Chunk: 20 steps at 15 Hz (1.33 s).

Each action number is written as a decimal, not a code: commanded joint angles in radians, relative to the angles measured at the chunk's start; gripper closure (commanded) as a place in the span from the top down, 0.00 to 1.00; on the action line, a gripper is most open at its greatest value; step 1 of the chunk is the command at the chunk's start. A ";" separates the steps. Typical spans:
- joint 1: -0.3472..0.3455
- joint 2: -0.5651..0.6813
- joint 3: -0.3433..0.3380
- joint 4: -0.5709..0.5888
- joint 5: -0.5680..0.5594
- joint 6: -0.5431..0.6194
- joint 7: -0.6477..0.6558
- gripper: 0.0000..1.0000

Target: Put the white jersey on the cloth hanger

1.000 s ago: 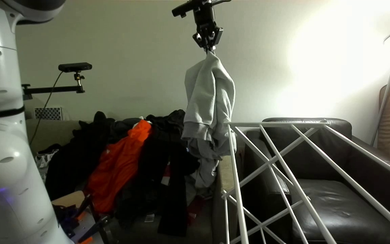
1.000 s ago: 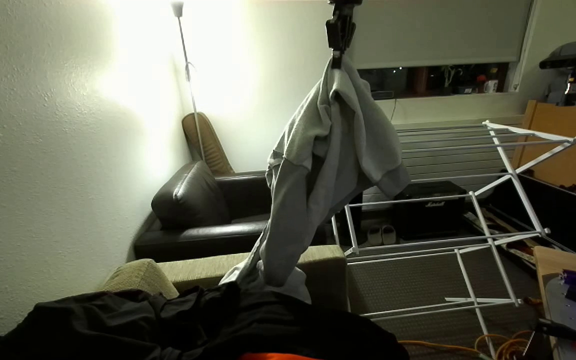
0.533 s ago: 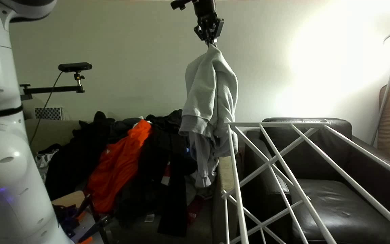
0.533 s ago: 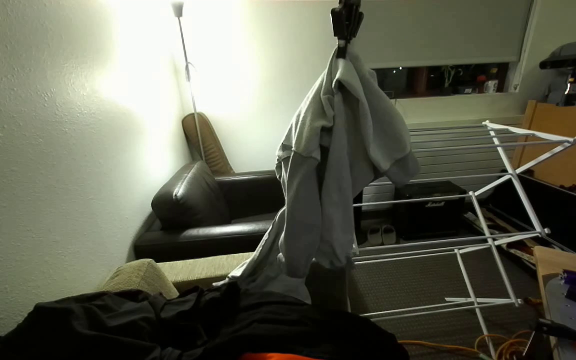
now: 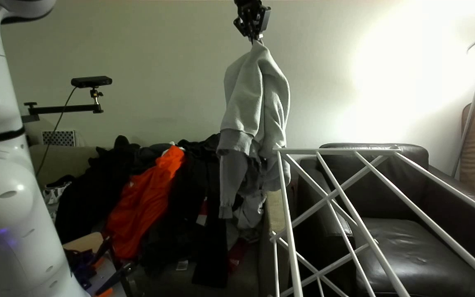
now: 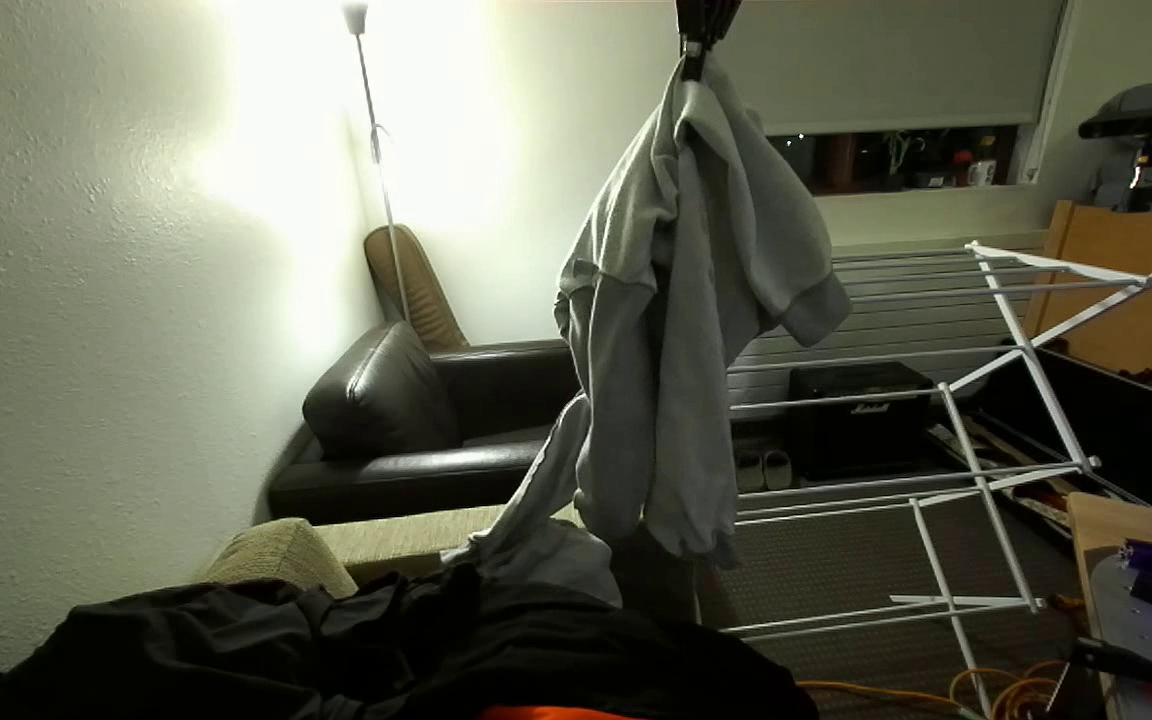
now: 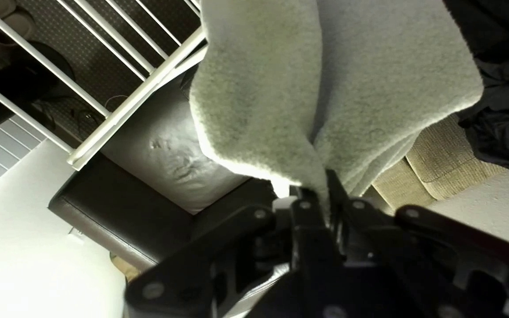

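Note:
The white jersey, light grey in this light, hangs bunched from my gripper in both exterior views (image 5: pixel 258 99) (image 6: pixel 701 230) and fills the upper middle of the wrist view (image 7: pixel 263 84). My gripper (image 5: pixel 256 39) is shut on a pinched fold of it, also seen in the wrist view (image 7: pixel 318 192); at the top of an exterior view (image 6: pixel 693 65) it is partly cut off. The cloth hanger is a white drying rack (image 5: pixel 336 151) (image 6: pixel 962 430) (image 7: pixel 142 91). One rack end overlaps the jersey's lower part in an exterior view; I cannot tell whether they touch.
A sofa holds dark clothes (image 6: pixel 386 650) and an orange garment (image 5: pixel 144 198). Pale cloth (image 6: pixel 546 565) lies below the jersey; I cannot tell if it belongs to it. A dark leather armchair (image 5: pixel 398 247) stands behind the rack. A camera (image 5: pixel 91 81) sits on a bracket.
My gripper has risen, lifting the jersey, and moved slightly right in an exterior view. The sleeves have swung loose and hang down. The arm's upper part has shifted left in an exterior view.

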 commanded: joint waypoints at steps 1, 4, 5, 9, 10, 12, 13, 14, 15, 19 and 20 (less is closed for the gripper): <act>-0.003 -0.028 -0.003 0.018 0.028 -0.024 0.036 0.06; -0.005 -0.033 -0.005 0.026 0.030 -0.024 0.060 0.06; -0.005 -0.036 -0.006 0.028 0.031 -0.024 0.068 0.06; -0.005 -0.047 -0.012 0.043 0.033 -0.019 0.090 0.06; -0.004 -0.049 -0.014 0.049 0.031 -0.017 0.099 0.06; -0.005 -0.048 -0.017 0.070 0.033 -0.020 0.111 0.06; -0.006 -0.045 -0.019 0.083 0.036 -0.023 0.113 0.06; -0.007 -0.045 -0.022 0.092 0.039 -0.025 0.115 0.06; -0.007 -0.047 -0.024 0.098 0.042 -0.024 0.118 0.06; -0.007 -0.047 -0.038 0.124 0.053 -0.027 0.120 0.06; -0.007 -0.048 -0.042 0.129 0.055 -0.027 0.120 0.06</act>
